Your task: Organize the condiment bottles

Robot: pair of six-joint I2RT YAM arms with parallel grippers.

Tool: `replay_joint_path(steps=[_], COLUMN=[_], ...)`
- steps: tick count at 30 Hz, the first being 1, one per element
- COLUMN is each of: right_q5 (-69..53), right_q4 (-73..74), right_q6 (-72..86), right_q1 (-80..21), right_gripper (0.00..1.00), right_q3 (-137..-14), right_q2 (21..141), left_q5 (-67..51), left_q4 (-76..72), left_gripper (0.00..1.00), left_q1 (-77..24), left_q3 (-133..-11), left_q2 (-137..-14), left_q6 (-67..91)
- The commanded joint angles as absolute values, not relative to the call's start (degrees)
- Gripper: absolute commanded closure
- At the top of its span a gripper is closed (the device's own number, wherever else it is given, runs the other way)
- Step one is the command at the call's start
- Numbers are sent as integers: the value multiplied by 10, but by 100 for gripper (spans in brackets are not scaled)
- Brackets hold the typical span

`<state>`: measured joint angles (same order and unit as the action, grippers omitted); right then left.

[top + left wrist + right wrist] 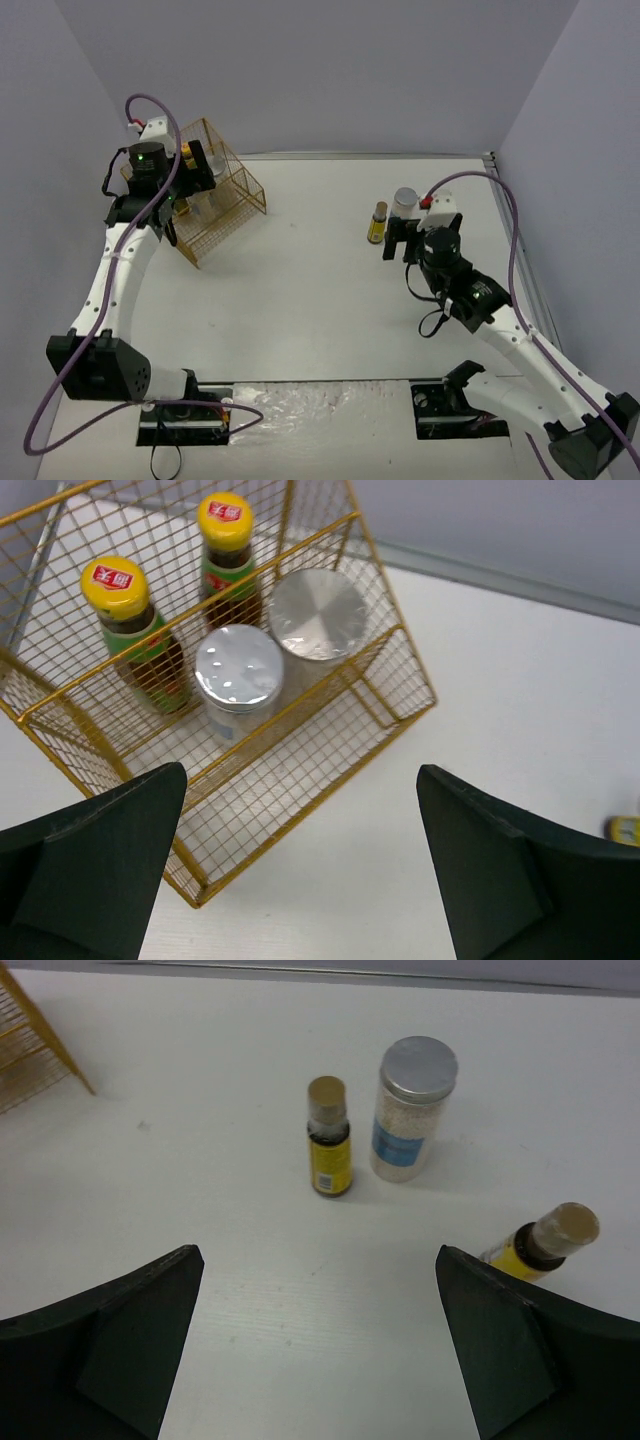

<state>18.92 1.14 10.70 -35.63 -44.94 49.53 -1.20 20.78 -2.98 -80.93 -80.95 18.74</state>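
Observation:
Inside the gold wire basket (395, 695) stand two dark bottles with yellow caps (118, 588) (225, 520) and two jars with silver lids (238, 665) (318, 615). My left gripper (302, 775) hangs open above the basket's near edge, holding nothing. On the table to the right stand a small tan-capped bottle (328, 1138), a silver-lidded jar (412, 1110) and another bottle (545, 1240). My right gripper (318, 1255) is open just short of them, with nothing between its fingers. From above, the left gripper (195, 175) is over the basket (245, 185) and the right gripper (400, 240) is beside the bottle (378, 222).
The white table (310, 270) is walled on the left, back and right. The basket's corner (30, 1050) shows far left in the right wrist view. A metal rail (510, 230) runs along the table's right edge. Cables loop from both arms.

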Motion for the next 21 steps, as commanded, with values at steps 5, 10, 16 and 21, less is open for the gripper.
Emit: replay_joint_path(steps=[5, 10, 16, 21], right_q5=[163, 111, 74, 38], right_q4=[-31, -81, -123, -140], right_q6=[129, 126, 120, 109], right_q1=[-229, -168, -127, -110], right_gripper=[2, 4, 7, 11], right_q3=[-531, -565, -626, -673], right_q2=[601, 690, 806, 885], left_q5=[-169, -141, -106, -69], left_q4=[187, 158, 162, 170], left_gripper=[3, 3, 3, 3], left_q1=[-50, -60, -77, -82], left_q3=[-617, -492, -456, -459], left_q2=[-585, -480, -462, -460], left_q6=[163, 141, 128, 118])
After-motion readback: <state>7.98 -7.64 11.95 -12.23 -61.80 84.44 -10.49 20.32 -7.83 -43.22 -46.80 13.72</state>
